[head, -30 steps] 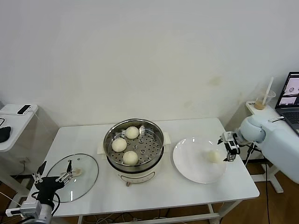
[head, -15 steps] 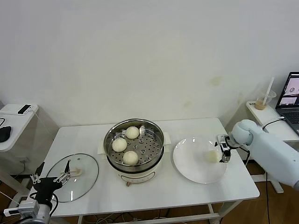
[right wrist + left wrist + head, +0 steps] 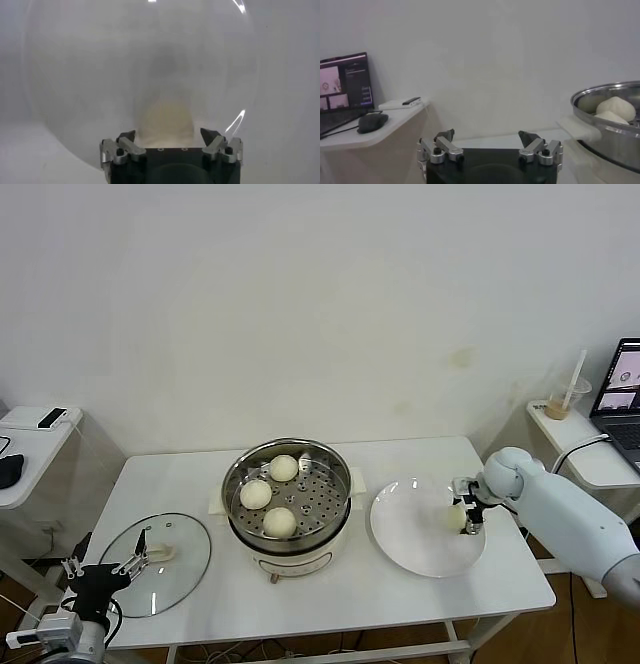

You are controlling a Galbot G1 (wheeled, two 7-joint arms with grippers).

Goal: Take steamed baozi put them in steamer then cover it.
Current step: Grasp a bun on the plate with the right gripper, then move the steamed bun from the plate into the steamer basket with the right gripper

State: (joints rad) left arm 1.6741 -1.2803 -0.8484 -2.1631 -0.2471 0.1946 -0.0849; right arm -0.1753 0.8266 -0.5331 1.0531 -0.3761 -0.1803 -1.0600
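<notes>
Here, right of centre, the right end effector, jaws spread, straddles the last baozi; soft, light, best gripped gently at its sides.

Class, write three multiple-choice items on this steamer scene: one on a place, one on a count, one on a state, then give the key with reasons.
1. Where is the right gripper?
A. over the cover
B. at the baozi on the plate
C. inside the steamer

2. How many baozi lie in the steamer?
A. one
B. three
C. four

3. What state is the steamer in?
A. uncovered
B. covered
C. tipped over

Key: 1 B, its fingers flank the last baozi on the white plate. 2 B, three buns sit on the perforated tray. 3 A, the cover lies flat on the table, left of the steamer.
</notes>
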